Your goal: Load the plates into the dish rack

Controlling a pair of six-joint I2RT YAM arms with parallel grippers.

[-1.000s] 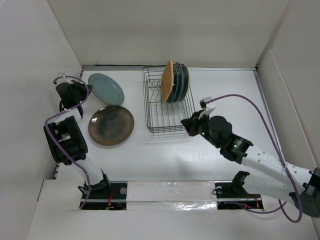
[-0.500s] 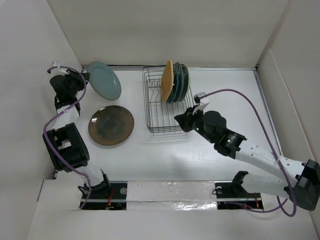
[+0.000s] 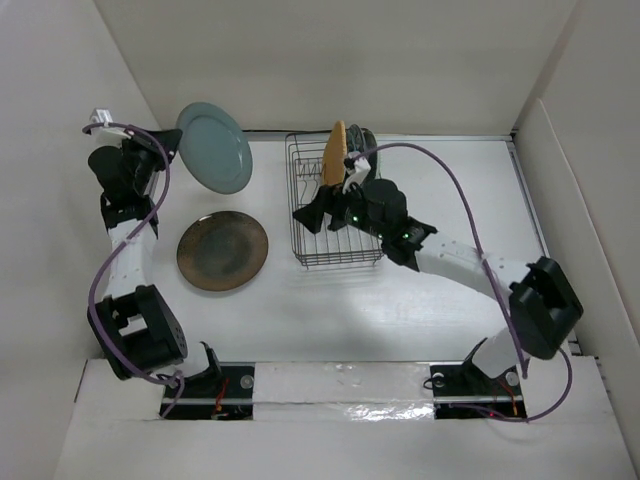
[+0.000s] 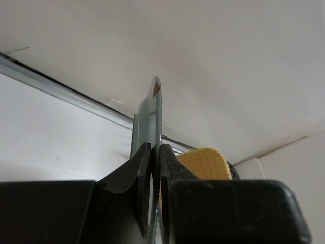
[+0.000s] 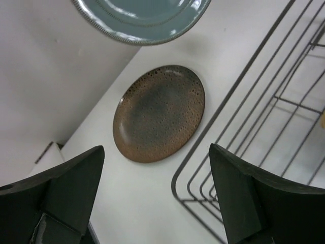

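My left gripper (image 3: 168,150) is shut on the left rim of the grey-teal plate (image 3: 215,148), which hangs tilted above the table's back left. In the left wrist view the plate's edge (image 4: 155,109) stands upright between the jaws of that gripper (image 4: 156,152). The brown plate (image 3: 222,250) lies flat on the table. The black wire dish rack (image 3: 312,255) holds the orange-tan plate (image 3: 335,155) upright, with dark plates (image 3: 366,150) behind it. My right gripper (image 3: 312,213) hovers open over the rack's left side, looking down on the brown plate (image 5: 158,113) and the rack's corner (image 5: 203,168).
White walls close in the table on the left, back and right. The rack's front rows of tines (image 3: 340,235) hold nothing. The right arm's purple cable (image 3: 455,195) arcs over the table to the right of the rack.
The left gripper lifted the grey-teal plate off the table and carried it up and back. The right arm swung left over the rack, and its gripper opened.
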